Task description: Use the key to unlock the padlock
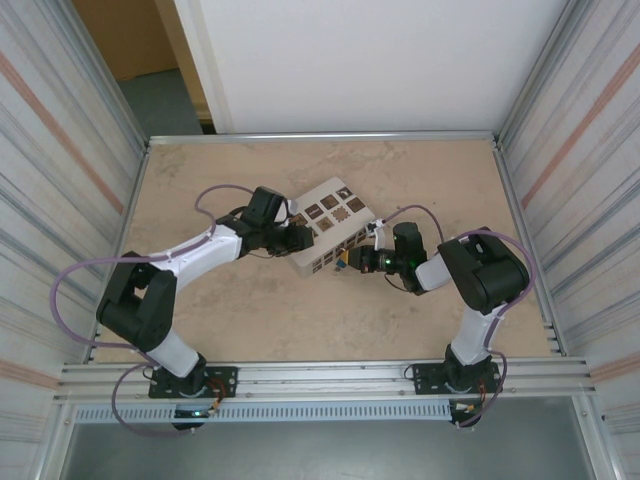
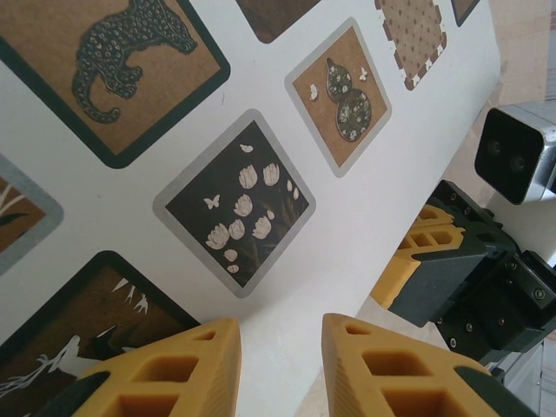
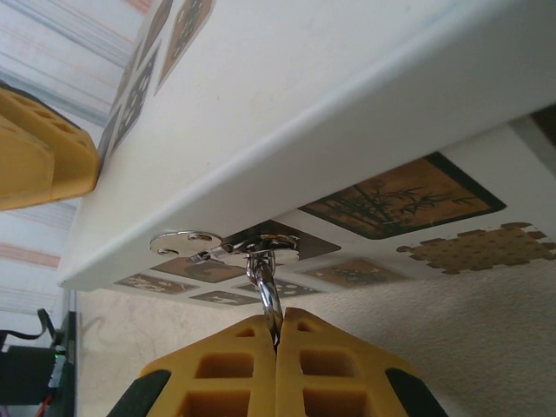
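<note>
The padlock (image 1: 343,262) is a tiny blue speck at the near side of the pale patterned box (image 1: 330,225). Its metal shackle (image 3: 270,295) hangs from the round hasp (image 3: 228,247) under the box's lid edge. The padlock's shackle sits between the fingers of my right gripper (image 3: 278,334), which is shut on it, with the blue body hanging below. My left gripper (image 2: 280,347) is open, its yellow fingers (image 2: 187,365) just above the box's top (image 2: 347,234) near an edge. No key is visible.
The box lies tilted in the middle of the beige table (image 1: 250,320), between both arms. In the left wrist view my right gripper (image 2: 452,261) and its camera (image 2: 512,156) sit just beyond the box's edge. Metal rails (image 1: 320,137) frame the table.
</note>
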